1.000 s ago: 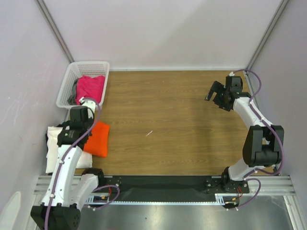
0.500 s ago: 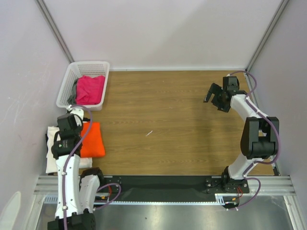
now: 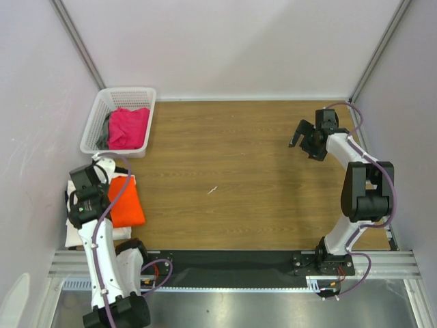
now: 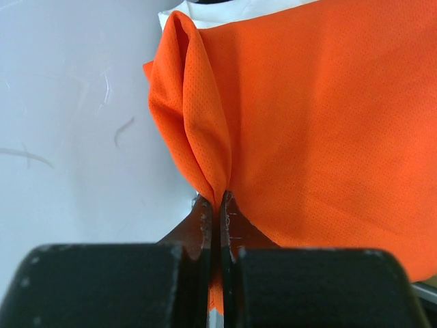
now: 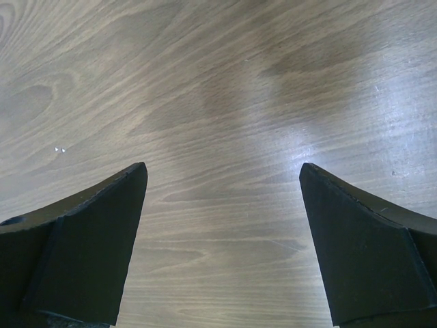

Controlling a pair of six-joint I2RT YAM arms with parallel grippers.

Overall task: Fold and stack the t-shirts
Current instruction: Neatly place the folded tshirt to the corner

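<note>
My left gripper is shut on a pinched fold of the bright orange t-shirt. From above, that gripper is at the table's far left. The folded orange t-shirt lies beside it, its left part over a white t-shirt. White cloth shows past the orange edge in the left wrist view. A magenta-pink t-shirt fills the basket, with darker grey cloth beside it. My right gripper hangs open over bare wood at the far right.
The white lattice basket stands at the back left corner. Pale walls close in the left, back and right sides. A small white speck lies mid-table. The arm bases sit on the black rail at the near edge.
My left arm has drawn the orange t-shirt left and toward the near edge, onto the white one. The right gripper has shifted slightly and stays open.
</note>
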